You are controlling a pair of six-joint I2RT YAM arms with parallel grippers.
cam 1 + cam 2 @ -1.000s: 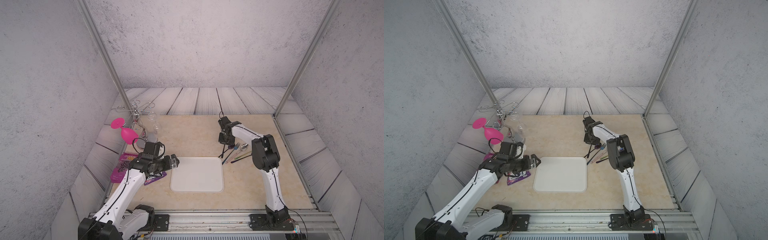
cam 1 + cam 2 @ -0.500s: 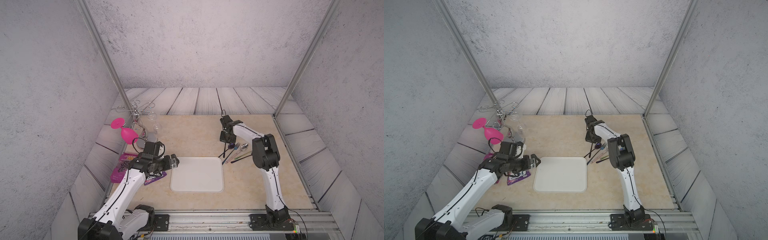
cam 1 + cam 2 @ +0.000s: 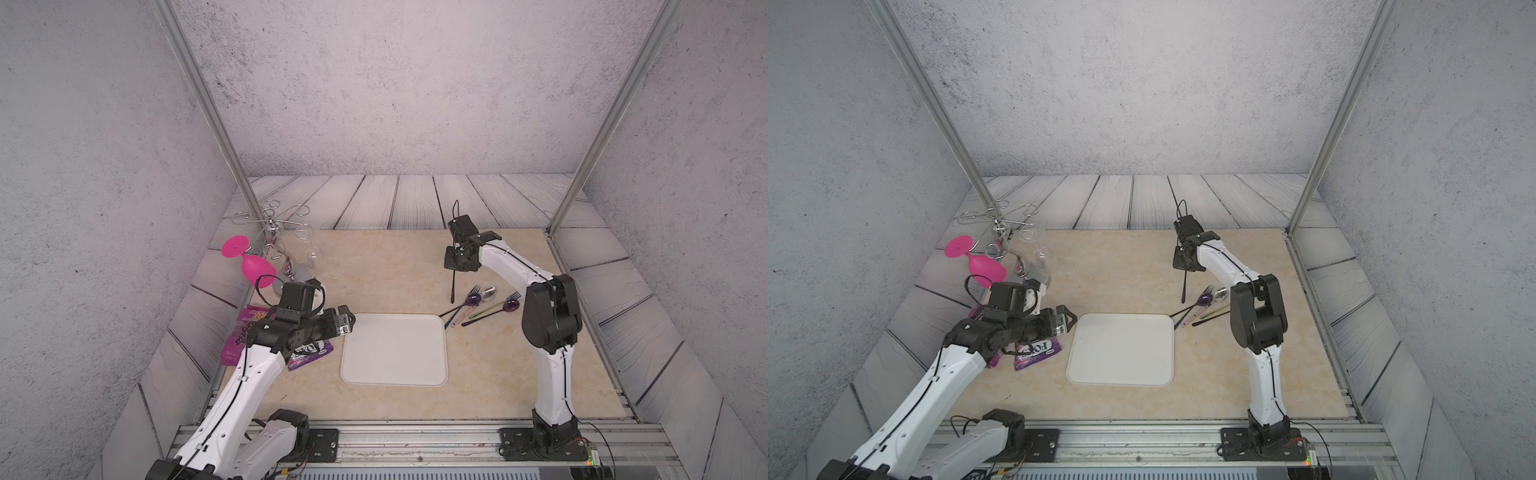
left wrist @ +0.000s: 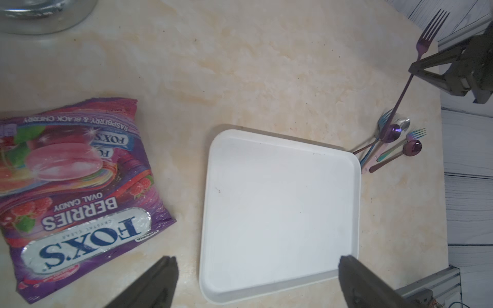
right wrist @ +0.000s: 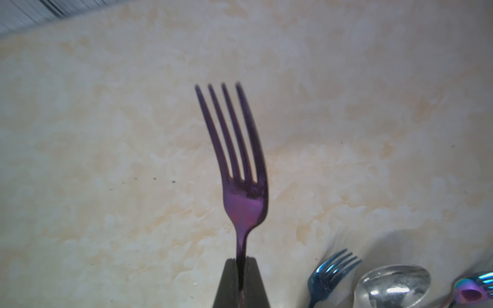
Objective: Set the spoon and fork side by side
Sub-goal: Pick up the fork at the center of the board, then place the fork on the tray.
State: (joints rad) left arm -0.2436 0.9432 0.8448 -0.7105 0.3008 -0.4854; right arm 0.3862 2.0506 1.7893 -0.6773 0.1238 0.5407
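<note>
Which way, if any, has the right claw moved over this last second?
Yes. The right gripper has risen, shut on the purple fork. In a top view, its gap to the far rim of the white tray has widened.

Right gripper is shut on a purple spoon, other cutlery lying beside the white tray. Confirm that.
Wrong on one count: the right gripper is shut on a purple fork, not a spoon; the right wrist view shows its four tines. The other cutlery does lie beside the white tray.
</note>
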